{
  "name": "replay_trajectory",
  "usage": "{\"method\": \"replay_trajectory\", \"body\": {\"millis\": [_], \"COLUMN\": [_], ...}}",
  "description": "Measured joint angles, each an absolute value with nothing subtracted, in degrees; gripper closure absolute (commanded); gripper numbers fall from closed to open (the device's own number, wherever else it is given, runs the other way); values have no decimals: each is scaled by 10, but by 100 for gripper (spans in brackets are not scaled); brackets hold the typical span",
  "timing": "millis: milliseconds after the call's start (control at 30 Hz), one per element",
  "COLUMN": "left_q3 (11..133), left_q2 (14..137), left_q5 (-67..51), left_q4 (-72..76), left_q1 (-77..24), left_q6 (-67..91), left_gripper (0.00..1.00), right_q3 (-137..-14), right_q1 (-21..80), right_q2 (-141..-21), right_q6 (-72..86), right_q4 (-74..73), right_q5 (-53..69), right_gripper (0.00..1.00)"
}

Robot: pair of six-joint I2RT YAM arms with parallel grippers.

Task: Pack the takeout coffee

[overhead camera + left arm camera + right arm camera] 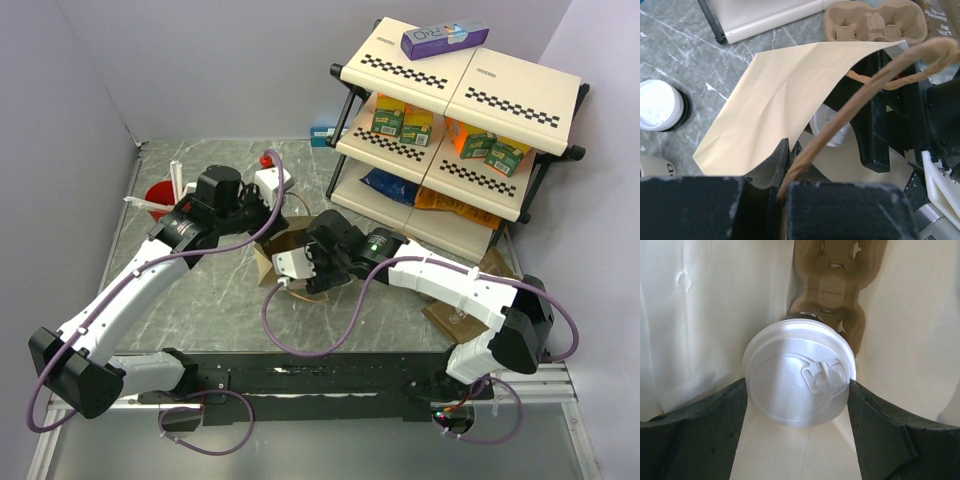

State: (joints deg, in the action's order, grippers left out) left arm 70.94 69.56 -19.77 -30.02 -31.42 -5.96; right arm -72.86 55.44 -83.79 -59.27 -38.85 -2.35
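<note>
Right jaws clasp the takeout coffee (799, 375) inside the paper bag (775, 100), whose handle (880, 77) left jaws pinch.

The left arm (130, 290) slants up from the lower left of the top view toward the centre. The right arm (450, 285) reaches in from the lower right, its wrist close beside the left one. The left gripper (782, 172) is pinched tight on the edge and handle of the paper bag (775, 100), while the right gripper (799, 390) presses one dark finger against each side of the takeout coffee (790, 370).
</note>
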Motion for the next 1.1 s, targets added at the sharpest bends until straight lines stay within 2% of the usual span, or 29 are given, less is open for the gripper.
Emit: {"method": "replay_trajectory", "body": {"millis": [567, 1100], "left_q3": [712, 712], "left_q2": [701, 704], "left_q5": [-237, -241], "left_q4": [-304, -299], "left_q1": [-313, -310], "left_q6": [-53, -53], "left_gripper": [99, 99], "right_q3": [-757, -752], "right_q1": [548, 545], "right_q2": [-896, -896], "right_q6": [-580, -594], "right_q4": [-389, -345], "right_q5": [-39, -77], "right_gripper": [100, 100]}}
